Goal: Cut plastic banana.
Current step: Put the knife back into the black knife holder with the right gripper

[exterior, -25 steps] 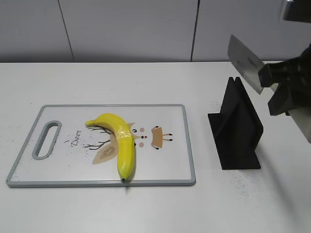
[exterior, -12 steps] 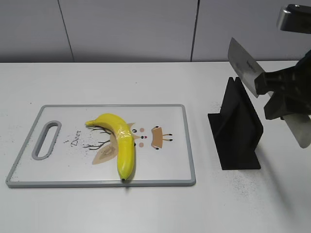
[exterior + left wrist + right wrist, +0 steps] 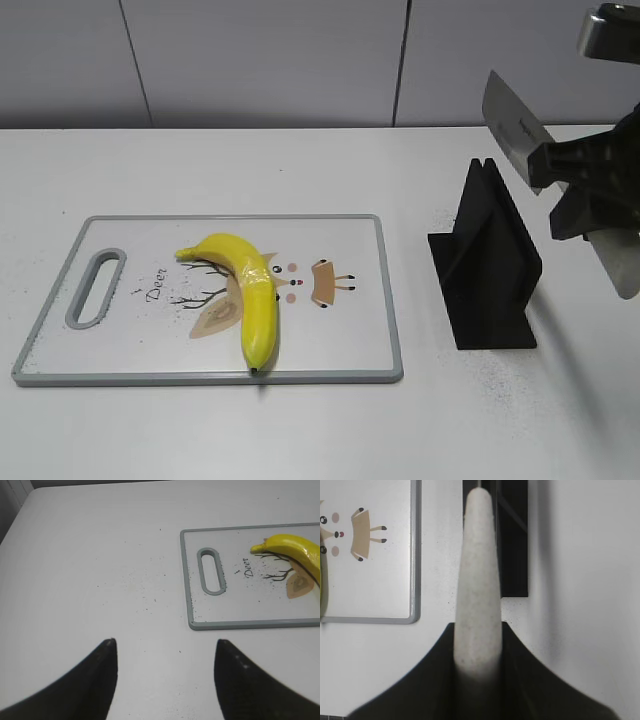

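A yellow plastic banana lies on a white cutting board with a grey rim, left of centre; its stem end shows in the left wrist view. My right gripper is shut on a knife, holding it in the air above the black knife stand. The blade points up and left. The pale handle runs out between the right jaws. My left gripper is open and empty over bare table, left of the board.
The black knife stand also shows under the handle in the right wrist view. The board has a handle slot at its left end. A grey wall runs behind the white table.
My right gripper has held the knife almost still over the stand. The banana and board have not moved.
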